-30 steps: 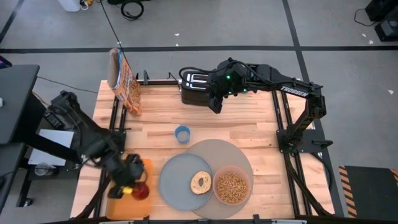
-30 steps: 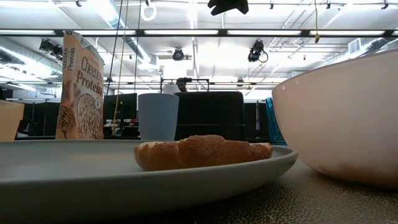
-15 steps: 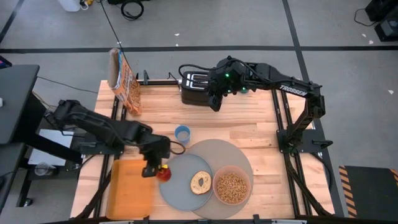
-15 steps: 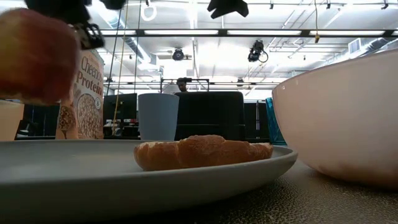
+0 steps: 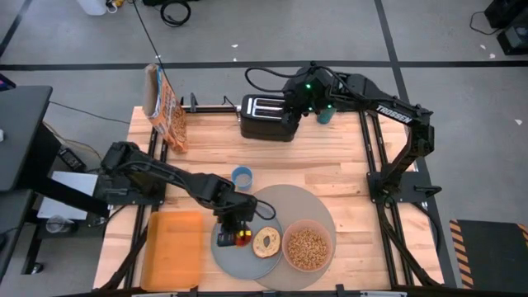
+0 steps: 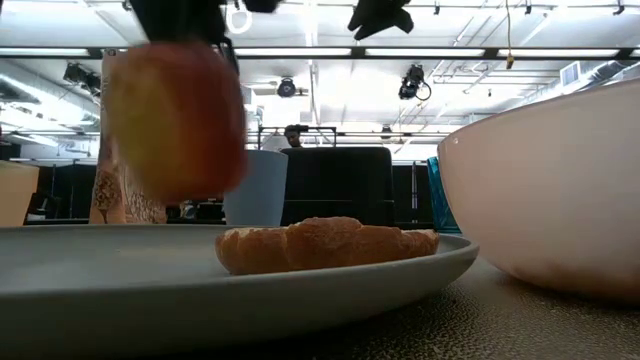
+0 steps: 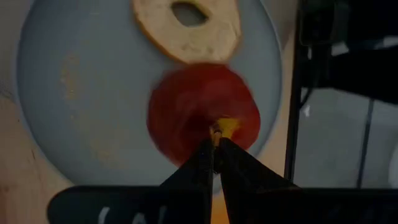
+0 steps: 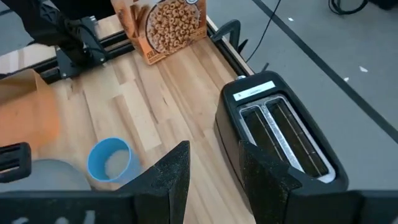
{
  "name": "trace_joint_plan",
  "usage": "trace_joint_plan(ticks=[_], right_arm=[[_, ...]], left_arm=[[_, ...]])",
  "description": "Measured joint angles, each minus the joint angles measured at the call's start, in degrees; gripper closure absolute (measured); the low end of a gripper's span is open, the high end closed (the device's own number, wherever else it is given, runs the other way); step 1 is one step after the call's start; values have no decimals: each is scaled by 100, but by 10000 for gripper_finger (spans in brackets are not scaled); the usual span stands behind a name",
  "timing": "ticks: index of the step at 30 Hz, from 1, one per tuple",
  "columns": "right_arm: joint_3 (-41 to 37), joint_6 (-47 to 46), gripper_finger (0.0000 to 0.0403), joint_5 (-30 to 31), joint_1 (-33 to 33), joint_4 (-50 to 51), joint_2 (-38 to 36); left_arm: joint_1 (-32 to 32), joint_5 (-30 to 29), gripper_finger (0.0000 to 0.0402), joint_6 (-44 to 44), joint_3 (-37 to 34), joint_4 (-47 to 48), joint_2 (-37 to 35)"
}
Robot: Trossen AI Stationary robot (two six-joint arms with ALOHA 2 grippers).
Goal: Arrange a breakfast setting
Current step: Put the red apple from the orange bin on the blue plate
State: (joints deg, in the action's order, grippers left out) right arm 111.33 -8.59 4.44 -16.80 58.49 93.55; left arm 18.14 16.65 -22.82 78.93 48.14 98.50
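Note:
A red apple (image 7: 202,109) with a yellow patch hangs over the grey-blue plate (image 5: 247,261), next to the toasted bagel half (image 5: 266,241). My left gripper (image 7: 216,142) is shut on it from above. In the low view the apple (image 6: 175,115) hangs clear of the plate (image 6: 150,270). The pink bowl (image 5: 285,247) of cereal and the plate both rest on the round grey mat (image 5: 297,202). My right gripper (image 8: 214,165) is open, high above the table beside the black toaster (image 8: 280,130), with nothing between its fingers. My left gripper pinches the apple at its top (image 7: 217,127), where the stem is, between its two fingertips. The fingers come from above, slanting down. The apple hangs below them, lifted clear of the plate.
A small blue cup (image 5: 242,176) stands on the wood beyond the plate. The orange cereal box (image 5: 165,107) stands at the far left, the toaster (image 5: 268,118) at the far middle. An orange board (image 5: 175,247) lies at the near left.
My left gripper has carried the apple from the orange board at the near left toward the table's right. It now hangs over the plate beside the bagel, the gripper still shut on it. My right gripper has drawn back a little toward the far edge.

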Motion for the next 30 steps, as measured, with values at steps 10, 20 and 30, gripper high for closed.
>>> trace_joint_plan(ticks=[10,20,30], right_arm=[[0,412,259,-108,4,173,-383],[0,651,259,-152,4,179,-676],[0,729,259,-163,4,402,-868]], left_arm=[[155,-25,383,-745,-17,47,293],[330,-168,381,-1369,-72,40,286],[501,-17,367,-1577,-59,-24,526]])
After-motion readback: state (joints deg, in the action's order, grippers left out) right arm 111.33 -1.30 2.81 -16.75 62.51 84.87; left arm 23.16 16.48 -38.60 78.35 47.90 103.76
